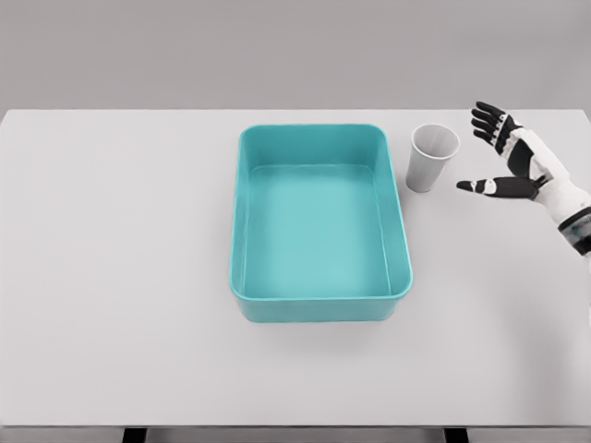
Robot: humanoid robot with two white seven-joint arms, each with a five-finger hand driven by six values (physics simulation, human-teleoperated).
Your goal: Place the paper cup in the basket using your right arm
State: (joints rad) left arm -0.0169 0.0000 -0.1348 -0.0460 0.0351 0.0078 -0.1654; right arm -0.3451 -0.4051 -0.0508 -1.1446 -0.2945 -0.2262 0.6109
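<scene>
**Cup stands by the open hand**

The white paper cup (432, 157) stands upright on the white table (111, 277), just beside the far right corner of the teal basket (319, 300); the basket has nothing in it; the right hand (512, 161) is near the cup on its right side, not touching it; its fingers are spread wide, thumb pointing toward the cup, holding nothing.

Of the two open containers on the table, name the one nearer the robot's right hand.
The white paper cup, standing upright just right of the teal basket. It sits between the basket and the open right hand, which has not touched it.
</scene>
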